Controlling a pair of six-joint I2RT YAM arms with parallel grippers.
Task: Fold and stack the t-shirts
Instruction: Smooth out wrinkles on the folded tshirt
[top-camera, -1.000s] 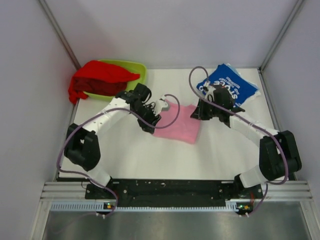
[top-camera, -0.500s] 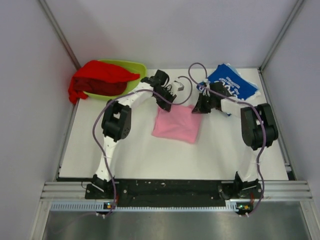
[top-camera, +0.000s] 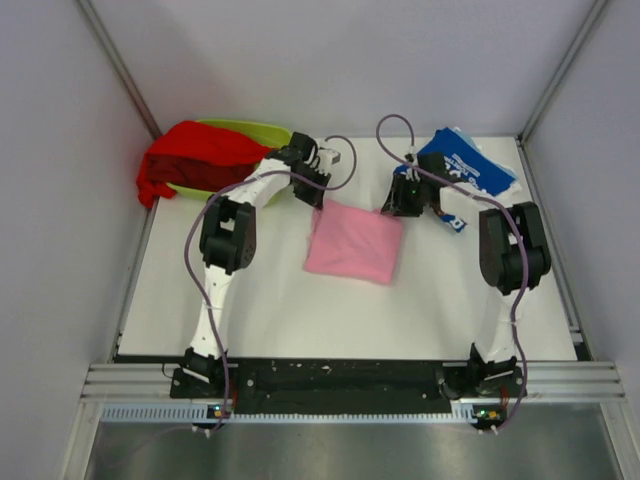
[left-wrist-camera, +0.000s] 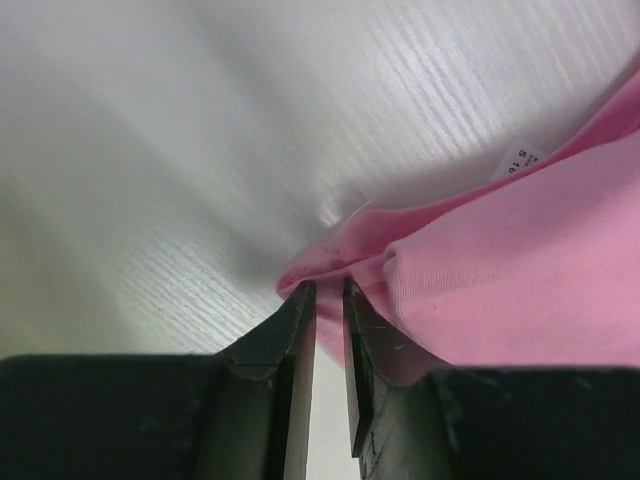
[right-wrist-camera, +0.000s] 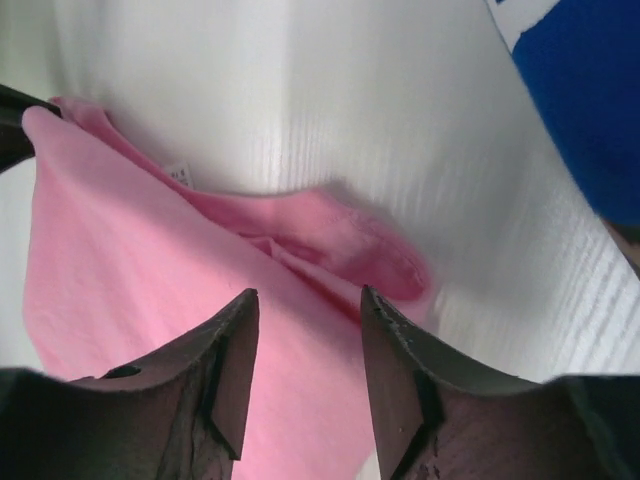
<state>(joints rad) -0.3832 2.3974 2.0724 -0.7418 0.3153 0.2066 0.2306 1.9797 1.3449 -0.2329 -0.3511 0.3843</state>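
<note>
As its arm (top-camera: 262, 187) stretches forward, left pincer (left-wrist-camera: 328, 288) nips the pink t-shirt (left-wrist-camera: 500, 270).

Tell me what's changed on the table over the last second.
Both arms drew their elbows up and back, and the grippers shifted toward the far edge of the pink t-shirt. The left gripper now appears pinched on its far left corner; the right gripper hangs open over the far right corner. The red t-shirt in the green tray and the blue t-shirt stayed put.
</note>
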